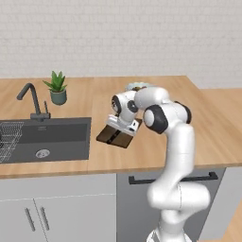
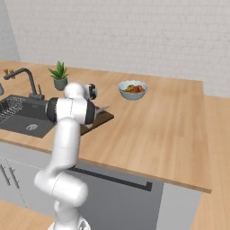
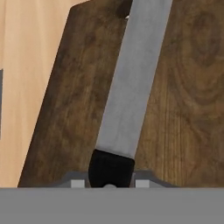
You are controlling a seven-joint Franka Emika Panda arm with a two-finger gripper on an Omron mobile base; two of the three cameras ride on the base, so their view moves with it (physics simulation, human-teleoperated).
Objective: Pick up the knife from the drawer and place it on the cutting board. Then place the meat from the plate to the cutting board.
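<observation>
Knife (image 3: 131, 96), black handle clamped in the gripper (image 3: 109, 183), hangs blade-forward over the cutting board (image 3: 65, 109); advise lowering flat onto the wood before letting go.

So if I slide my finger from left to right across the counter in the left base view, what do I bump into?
Dish rack → sink with its faucet → potted plant → cutting board, with the robot's hand low over it.
</observation>
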